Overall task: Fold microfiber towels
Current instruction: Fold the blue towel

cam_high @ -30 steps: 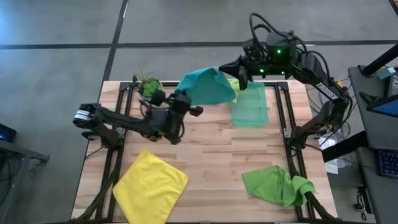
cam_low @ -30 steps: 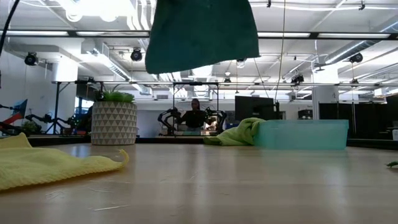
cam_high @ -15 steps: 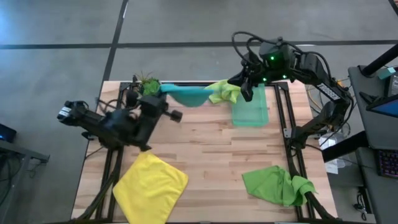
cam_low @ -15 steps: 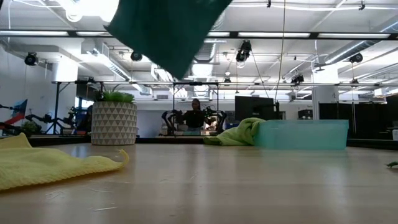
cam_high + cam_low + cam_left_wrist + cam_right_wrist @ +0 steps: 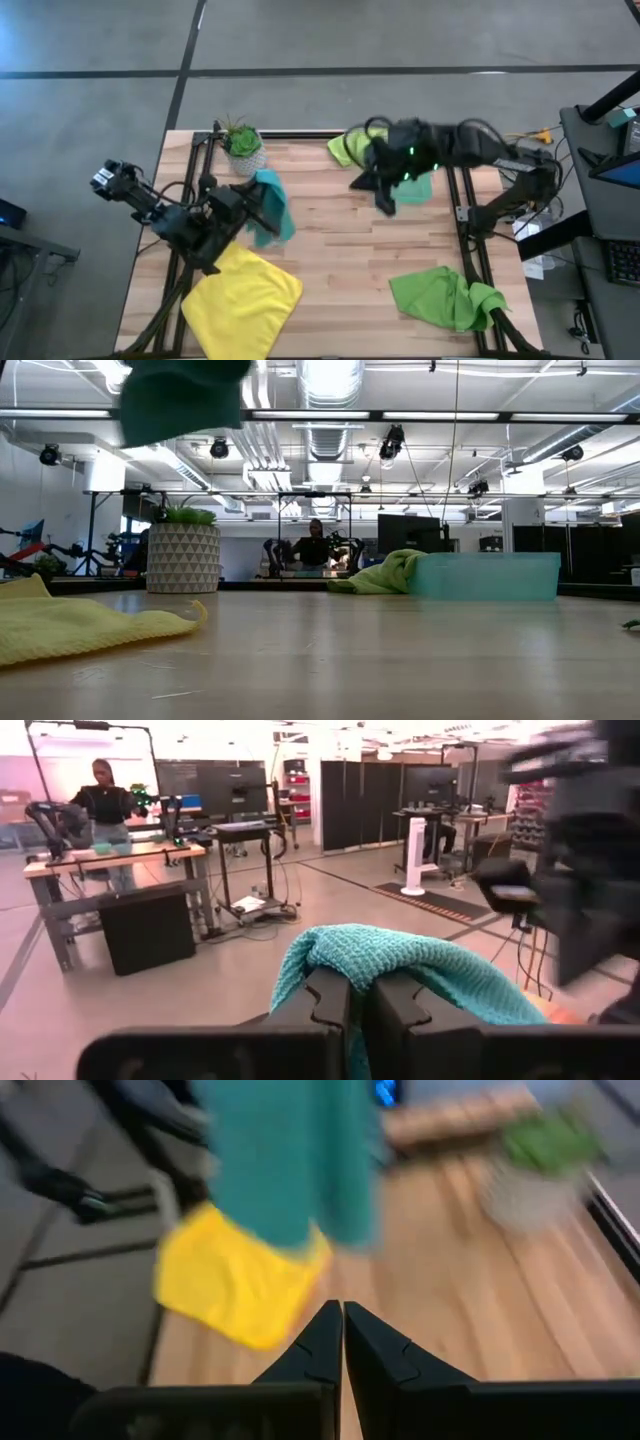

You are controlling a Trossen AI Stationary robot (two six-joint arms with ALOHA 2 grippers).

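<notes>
Left gripper (image 5: 358, 1010) pinches the teal towel (image 5: 270, 205), hanging it at nine o'clock for spreading; right gripper (image 5: 342, 1342) closed, empty.

Overhead, straight down on table (image 5: 340, 250). Low, level across it. Wrist views close behind each pincer; all share teal towel (image 5: 272, 205), hanging from left pincer (image 5: 358, 1005).

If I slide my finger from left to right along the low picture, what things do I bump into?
Yellow towel → teal towel hanging up high → plant pot → person far behind → lime towel → green bin.
</notes>
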